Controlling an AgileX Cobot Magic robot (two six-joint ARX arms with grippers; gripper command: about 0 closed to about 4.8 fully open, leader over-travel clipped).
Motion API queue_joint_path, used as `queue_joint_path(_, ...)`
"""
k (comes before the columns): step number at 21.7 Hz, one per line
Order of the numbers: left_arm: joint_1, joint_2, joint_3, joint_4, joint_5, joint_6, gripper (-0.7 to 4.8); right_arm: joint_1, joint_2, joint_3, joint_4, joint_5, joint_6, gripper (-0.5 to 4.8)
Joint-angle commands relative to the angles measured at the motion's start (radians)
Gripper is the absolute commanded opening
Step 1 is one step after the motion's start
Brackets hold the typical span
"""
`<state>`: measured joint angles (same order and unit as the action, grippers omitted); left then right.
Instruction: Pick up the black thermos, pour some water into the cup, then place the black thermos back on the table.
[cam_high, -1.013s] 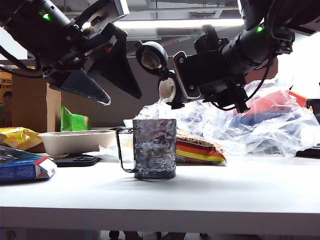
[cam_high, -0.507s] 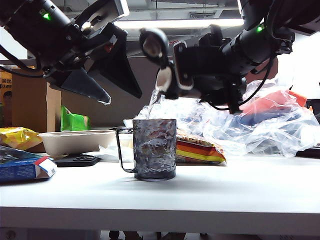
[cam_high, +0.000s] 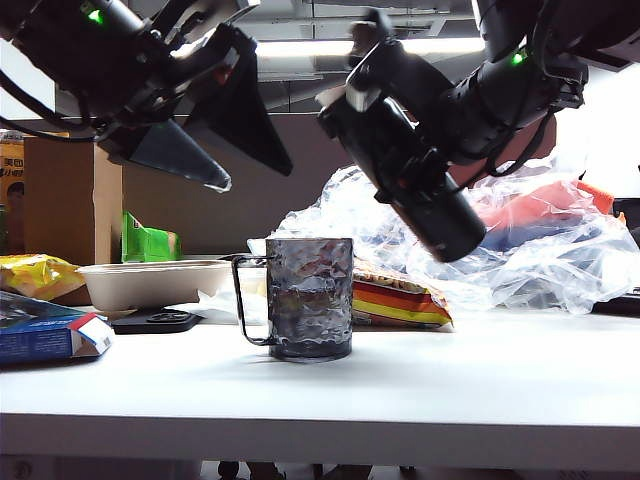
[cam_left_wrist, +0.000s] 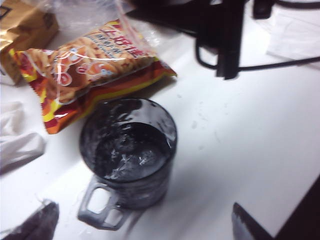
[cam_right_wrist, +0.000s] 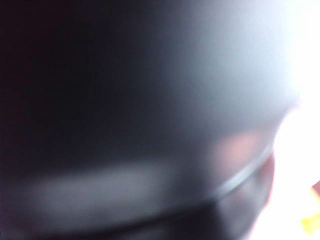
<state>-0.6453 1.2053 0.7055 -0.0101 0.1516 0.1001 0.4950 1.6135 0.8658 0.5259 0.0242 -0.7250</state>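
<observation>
- The table (cam_high: 420, 390) edge lies nearest; the cup (cam_high: 309, 297) stands on it at centre, water inside, handle at nine o'clock.
- Behind the cup lie a snack bag (cam_high: 398, 300) and crumpled plastic (cam_high: 520, 250); a bowl (cam_high: 150, 282) sits at nine o'clock of it.
- My right gripper (cam_high: 470, 110) hangs at one o'clock above the cup, pinching the thermos (cam_high: 405, 160) around its body.
- A second ago the thermos lay level, spout over the cup, water running; now it is swung back, lid up at eleven o'clock, base down at five. Pouring looks done; setting it down remains.
- My left gripper (cam_high: 215, 150) hovers at eleven o'clock, fingers (cam_high: 200, 170) spread wide, empty.
</observation>
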Motion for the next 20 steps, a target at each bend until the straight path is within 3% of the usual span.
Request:
queue_joint_path(1,-0.002,-0.002,0.005,0.018,0.010,-0.002,4.79,0.002,-0.010,0.010,0.079,-0.031,0.144,1.48)
queue_joint_path(3,-0.002,-0.006,0.005,0.019,0.010,-0.002,4.79,0.002,-0.014,0.010,0.090,-0.029,0.346,1.48)
queue_joint_path(4,-0.002,-0.015,0.005,0.032,0.010,-0.002,4.79,-0.010,-0.032,0.002,0.080,-0.025,0.507,1.48)
queue_joint_path(5,-0.002,-0.025,0.005,0.051,0.010,-0.002,4.79,-0.015,-0.066,-0.024,0.096,-0.023,0.571,1.48)
queue_joint_path(11,-0.002,-0.070,0.005,0.084,0.052,0.001,4.79,-0.015,-0.305,-0.291,0.157,0.085,0.694,1.48)
queue_joint_path(14,-0.002,-0.070,0.005,0.087,0.052,0.001,4.79,-0.015,-0.290,-0.418,0.336,0.139,0.763,1.48)
queue_joint_path(20,-0.002,-0.068,0.005,0.087,0.054,0.001,4.79,-0.014,-0.241,-0.454,0.441,0.157,0.762,1.48)
